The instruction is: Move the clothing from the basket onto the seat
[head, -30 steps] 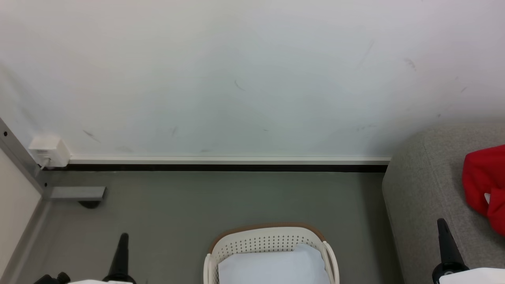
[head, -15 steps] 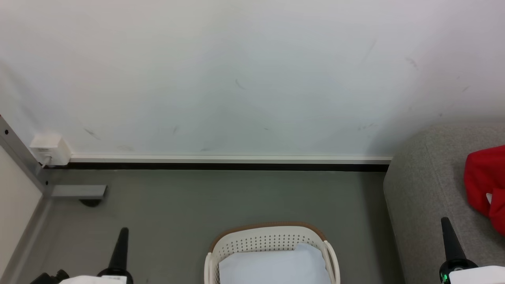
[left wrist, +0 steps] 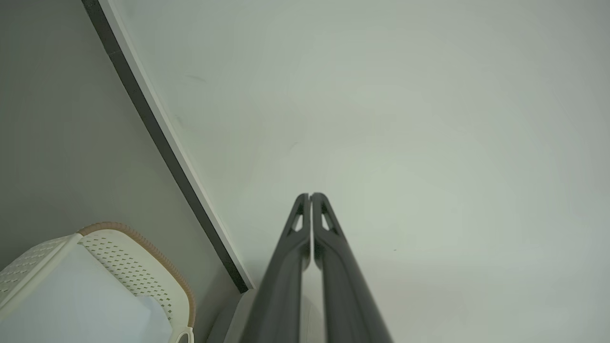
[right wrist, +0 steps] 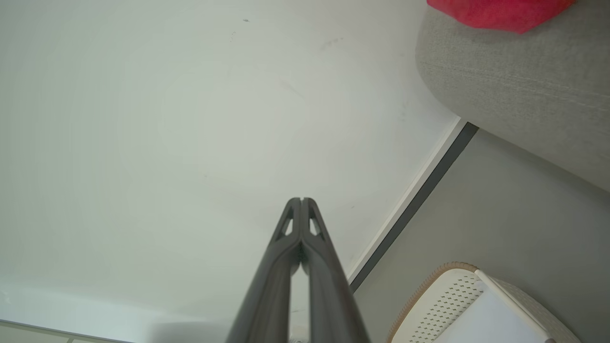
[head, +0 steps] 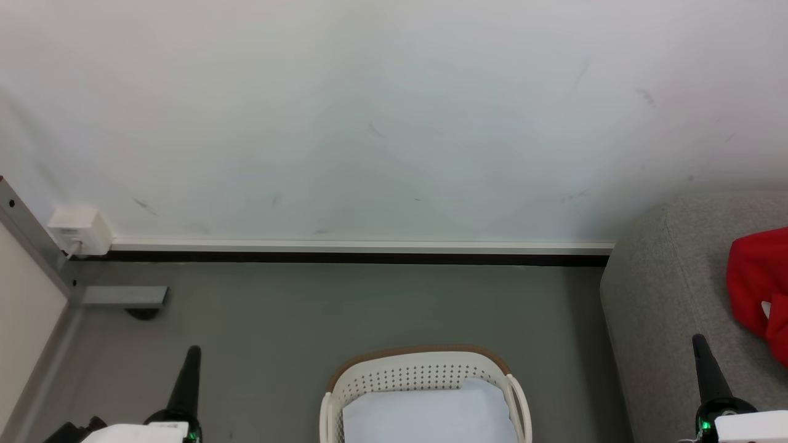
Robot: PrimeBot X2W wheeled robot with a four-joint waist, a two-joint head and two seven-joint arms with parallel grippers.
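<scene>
left end effector and right end effector both pinched closed, empty. red clothing lies on the sofa. laundry basket shows just a white pad. Looks done, but check under the pad first. Sofa edge is just beside right end effector; wall socket box far left.

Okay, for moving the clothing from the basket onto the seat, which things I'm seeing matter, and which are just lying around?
Part of the job:
- red clothing, lying on the seat
- basket, white with a brown rim
- seat, grey sofa

Just lying about:
- pale pad inside the basket
- white box low on the wall
- grey metal foot on the floor
</scene>
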